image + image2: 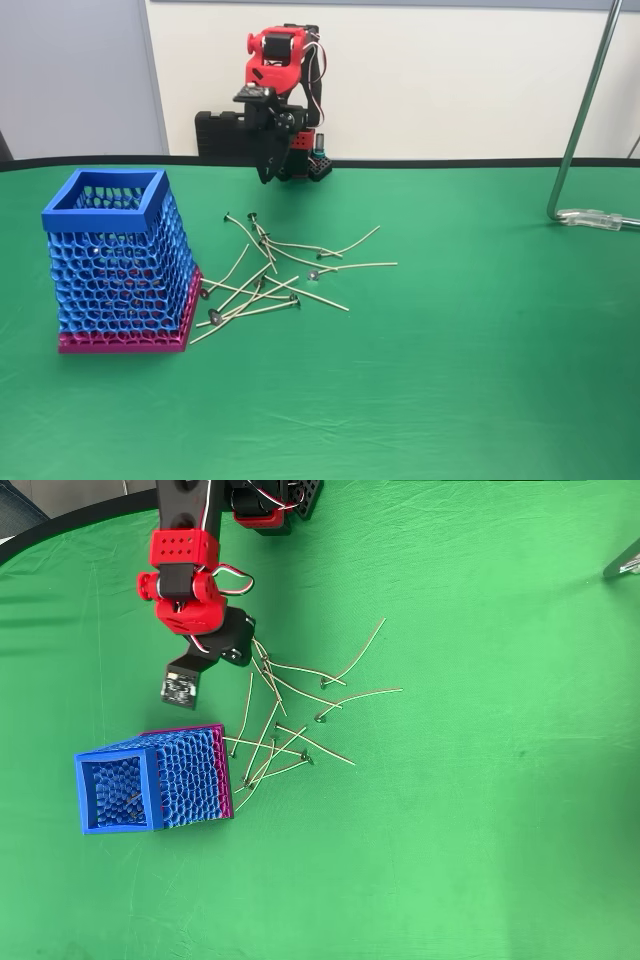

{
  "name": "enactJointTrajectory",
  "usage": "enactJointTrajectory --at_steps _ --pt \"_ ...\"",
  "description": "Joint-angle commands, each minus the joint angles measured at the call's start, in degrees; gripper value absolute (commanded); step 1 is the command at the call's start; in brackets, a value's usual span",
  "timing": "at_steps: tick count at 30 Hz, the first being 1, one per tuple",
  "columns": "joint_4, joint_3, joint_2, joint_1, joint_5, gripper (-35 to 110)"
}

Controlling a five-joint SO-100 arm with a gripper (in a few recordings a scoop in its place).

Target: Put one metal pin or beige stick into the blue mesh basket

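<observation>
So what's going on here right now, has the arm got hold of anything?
Nothing looks held yet. The red and black arm is folded back at the far edge of the green table, its gripper above the far end of the pile; whether it is open is unclear. The beige sticks lie scattered on the cloth beside the blue mesh basket, which stands upright.
</observation>
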Motion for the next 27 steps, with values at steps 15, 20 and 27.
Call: enactJointTrajectory --at_steps 15,20,27 --pt "-7.9 -2.5 -11.5 0.1 11.1 1" --pt "-14.4 1.9 -11.9 1.1 12.2 1" --pt "-18.0 5.8 -12.5 1.4 14.4 1"
